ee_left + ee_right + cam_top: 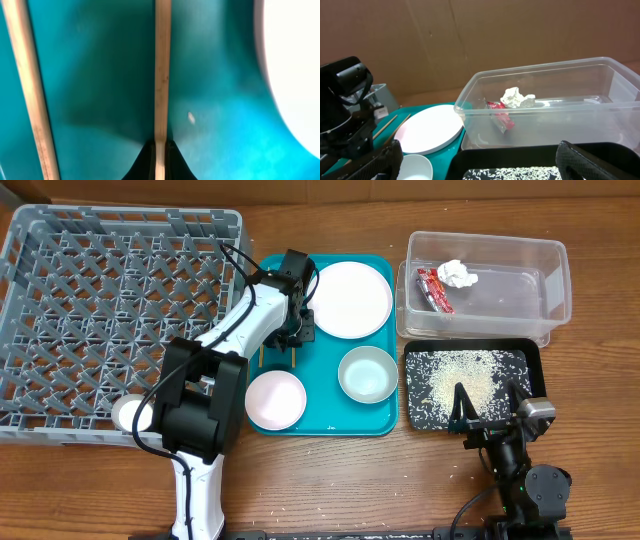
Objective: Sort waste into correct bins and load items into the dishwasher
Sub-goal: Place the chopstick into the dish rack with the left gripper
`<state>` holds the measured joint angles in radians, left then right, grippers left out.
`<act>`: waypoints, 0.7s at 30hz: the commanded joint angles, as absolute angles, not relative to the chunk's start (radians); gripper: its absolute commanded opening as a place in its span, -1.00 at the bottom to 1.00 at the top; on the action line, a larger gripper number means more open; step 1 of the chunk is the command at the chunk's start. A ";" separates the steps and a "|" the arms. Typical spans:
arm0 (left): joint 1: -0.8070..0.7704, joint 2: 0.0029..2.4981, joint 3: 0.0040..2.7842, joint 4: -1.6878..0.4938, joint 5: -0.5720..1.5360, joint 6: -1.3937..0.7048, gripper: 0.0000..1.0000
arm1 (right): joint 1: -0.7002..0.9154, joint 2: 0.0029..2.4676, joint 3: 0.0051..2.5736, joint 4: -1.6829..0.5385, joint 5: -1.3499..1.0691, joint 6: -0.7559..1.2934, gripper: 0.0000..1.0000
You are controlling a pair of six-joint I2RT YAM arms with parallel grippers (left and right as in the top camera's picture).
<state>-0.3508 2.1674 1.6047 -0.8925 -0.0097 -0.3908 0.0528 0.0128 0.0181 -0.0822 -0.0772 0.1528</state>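
Observation:
My left gripper is down on the teal tray, shut on one wooden chopstick. The second chopstick lies apart to its left. The pale plate, the pink bowl and the pale-green bowl sit on the teal tray. The red wrapper and the paper ball lie in the clear tub. Rice covers the black tray. My right gripper is open and empty over the black tray's near edge.
The grey dish rack fills the left of the table, beside the teal tray. In the right wrist view the tub stands behind the black tray, with the plate to its left.

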 commanded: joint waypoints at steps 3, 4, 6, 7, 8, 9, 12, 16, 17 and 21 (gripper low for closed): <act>-0.307 2.076 1.835 -1.102 -0.061 -0.355 -0.92 | 0.048 0.005 0.008 -0.077 -0.069 0.154 1.00; -0.299 2.051 1.871 -1.130 -0.081 -0.330 -0.92 | 0.048 0.005 0.008 -0.077 -0.069 0.154 1.00; -0.272 1.986 1.938 -1.193 -0.166 -0.270 -0.92 | 0.048 0.005 0.008 -0.077 -0.068 0.154 1.00; -0.259 1.959 1.942 -1.211 -0.222 -0.244 -0.92 | 0.048 0.005 0.008 -0.077 -0.069 0.154 0.99; -0.247 1.945 1.941 -1.234 -0.268 -0.228 -0.92 | 0.048 0.005 0.008 -0.077 -0.069 0.154 1.00; -0.226 1.940 1.940 -1.289 -0.346 -0.209 -0.92 | 0.048 0.005 0.008 -0.077 -0.068 0.154 1.00; -0.185 1.947 1.900 -1.336 -0.439 -0.208 -0.92 | 0.048 0.005 0.008 -0.077 -0.069 0.154 0.99; -0.113 1.982 1.806 -1.292 -0.374 -0.138 -0.92 | 0.048 0.005 0.008 -0.077 -0.069 0.154 1.00; -0.110 1.987 1.799 -1.286 -0.353 -0.109 -0.92 | 0.048 0.005 0.008 -0.077 -0.068 0.154 0.99; -0.112 2.011 1.787 -1.256 -0.289 -0.076 -0.92 | 0.048 0.005 0.008 -0.077 -0.069 0.154 1.00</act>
